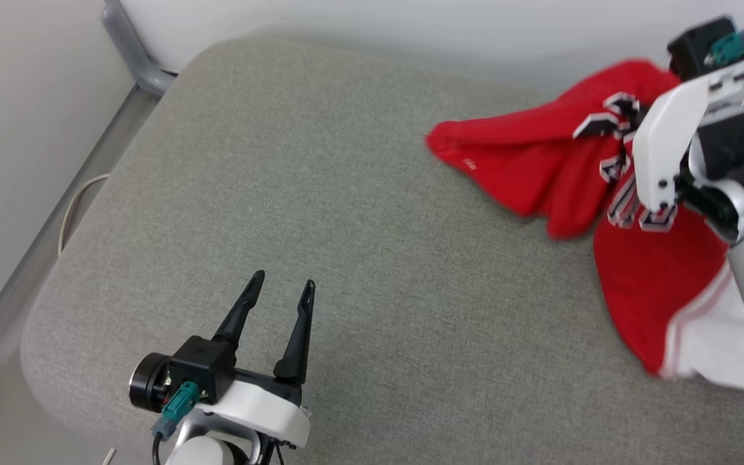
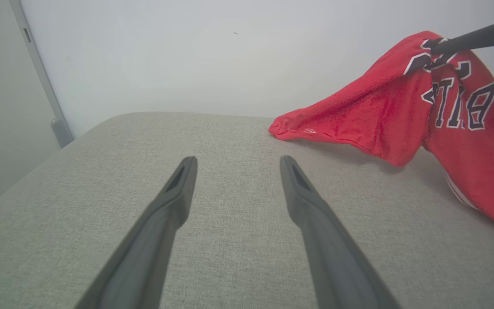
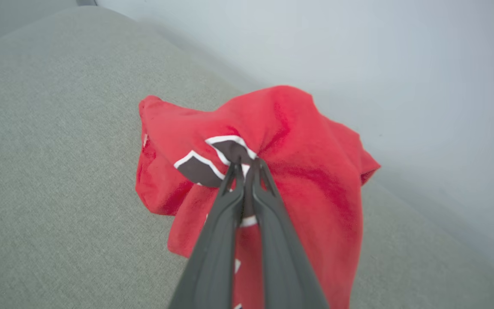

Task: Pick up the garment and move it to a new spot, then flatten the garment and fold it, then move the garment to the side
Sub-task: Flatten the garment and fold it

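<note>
Right wrist view: my right tool (image 3: 247, 165) is pressed together on a bunch of the garment (image 3: 307, 141), pinching it at the black, white-edged lettering. The red cloth peaks at the pinch and drapes down to the grey cushion (image 3: 58, 171). I judge the pick-up is under way but not finished. The pale wall (image 3: 401, 64) stands close behind the cloth, so there is little room that way. Bare cushion runs off to the other side.

Left wrist view: my left tool (image 2: 238, 165) is spread wide and holds nothing, well above bare cushion. The garment hangs from the dark fingers at the upper right. One red corner trails on the cushion, and a white striped edge shows low at the right.

Head view: the garment sits at the cushion's far right, near the wall, and its white sleeve (image 1: 714, 349) lies toward the right edge of this view. Carrying it to a new spot, flattening, folding and setting it aside all remain. The broad middle and left of the cushion are open. The cushion's rounded left and near edges fall away close to my left tool, with a grey metal bar (image 1: 133, 58) and a thin cable (image 1: 75, 206) beyond them.
</note>
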